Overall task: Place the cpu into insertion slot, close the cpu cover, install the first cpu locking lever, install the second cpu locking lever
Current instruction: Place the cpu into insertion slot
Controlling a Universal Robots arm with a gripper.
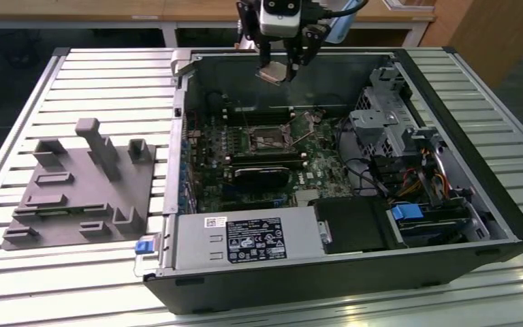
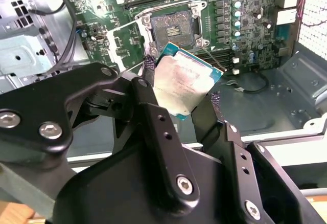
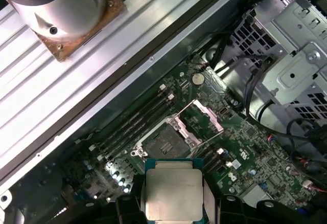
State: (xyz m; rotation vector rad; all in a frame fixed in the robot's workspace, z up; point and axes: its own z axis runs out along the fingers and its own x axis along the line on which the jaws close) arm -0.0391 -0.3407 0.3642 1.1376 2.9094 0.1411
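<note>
My gripper (image 1: 277, 71) hangs above the far wall of the open computer case, shut on the cpu (image 1: 274, 73), a flat square chip with a pale metal face. In both wrist views the cpu (image 2: 186, 83) (image 3: 173, 191) sits clamped by its edges between the black fingers (image 2: 153, 111), well above the green board. The insertion slot (image 1: 268, 139) (image 2: 173, 27) (image 3: 163, 144) lies bare below, its dark centre showing inside a silvery rim. The cpu cover (image 3: 202, 116) stands flipped up beside the slot.
Long black memory slots (image 3: 138, 119) run beside the socket. A black box (image 1: 261, 178), a power supply (image 1: 243, 238) and a metal drive cage (image 1: 384, 116) with cables crowd the case. A grey fixture block (image 1: 80, 184) lies on the slatted table (image 1: 62, 286) at the exterior view's left.
</note>
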